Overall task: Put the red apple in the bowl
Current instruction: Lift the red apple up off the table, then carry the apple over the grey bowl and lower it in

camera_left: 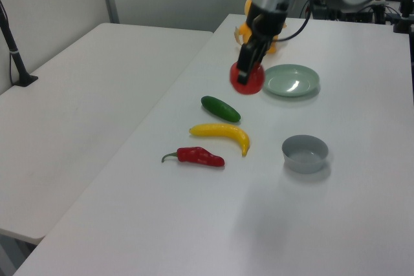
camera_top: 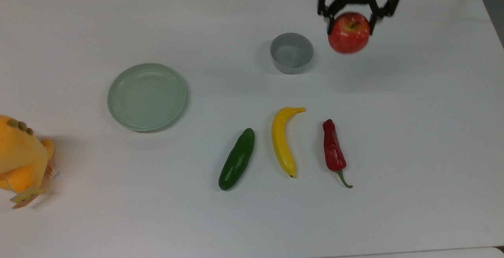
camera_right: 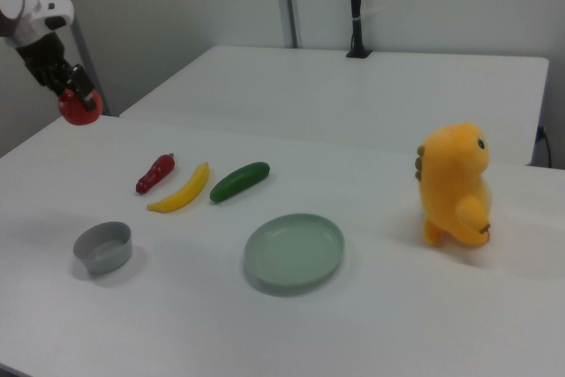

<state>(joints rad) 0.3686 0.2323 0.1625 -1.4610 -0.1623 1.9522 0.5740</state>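
Observation:
My gripper (camera_top: 350,22) is shut on the red apple (camera_top: 349,33) and holds it high above the white table. In the top view the apple hangs to the right of the grey bowl (camera_top: 291,55) and a little nearer the top edge. The bowl stands upright with nothing in it. In the left view the gripper (camera_left: 246,69) and apple (camera_left: 248,81) hang well above the table, with the bowl (camera_left: 305,154) lower right. In the right view the apple (camera_right: 81,109) hangs from the gripper (camera_right: 76,93) at the far left, high above the bowl (camera_right: 103,247).
A pale green plate (camera_top: 147,96) lies left of the bowl in the top view. A cucumber (camera_top: 237,158), a banana (camera_top: 283,140) and a red chili pepper (camera_top: 333,147) lie in a row nearer the front. An orange plush toy (camera_top: 19,157) sits at the top view's left edge.

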